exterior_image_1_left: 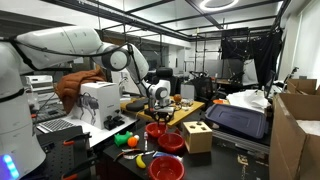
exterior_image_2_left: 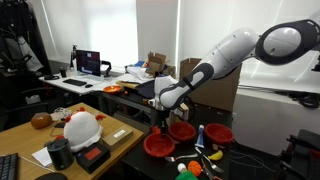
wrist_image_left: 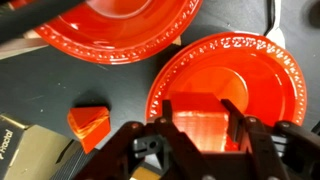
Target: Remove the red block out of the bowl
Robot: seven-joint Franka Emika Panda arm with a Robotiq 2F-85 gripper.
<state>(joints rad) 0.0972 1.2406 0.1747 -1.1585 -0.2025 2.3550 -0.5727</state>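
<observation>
In the wrist view my gripper [wrist_image_left: 200, 108] is shut on the red block [wrist_image_left: 198, 128], one finger against each of its sides. The block sits low inside a red bowl [wrist_image_left: 262, 62], and I cannot tell whether it still touches the bowl's floor. In both exterior views the arm reaches down, with the gripper [exterior_image_1_left: 158, 108] [exterior_image_2_left: 165, 120] at a red bowl [exterior_image_1_left: 157, 130] [exterior_image_2_left: 183, 131] on the dark table. The block itself is too small to make out in those views.
A second red bowl [wrist_image_left: 120, 30] lies just alongside, and a third [exterior_image_1_left: 166, 167] nearer the table's front. A small orange-red wedge [wrist_image_left: 88, 122] sits on the table beside the bowl. A wooden box [exterior_image_1_left: 197, 136], a green object [exterior_image_1_left: 120, 140] and a yellow piece [exterior_image_1_left: 140, 160] are close by.
</observation>
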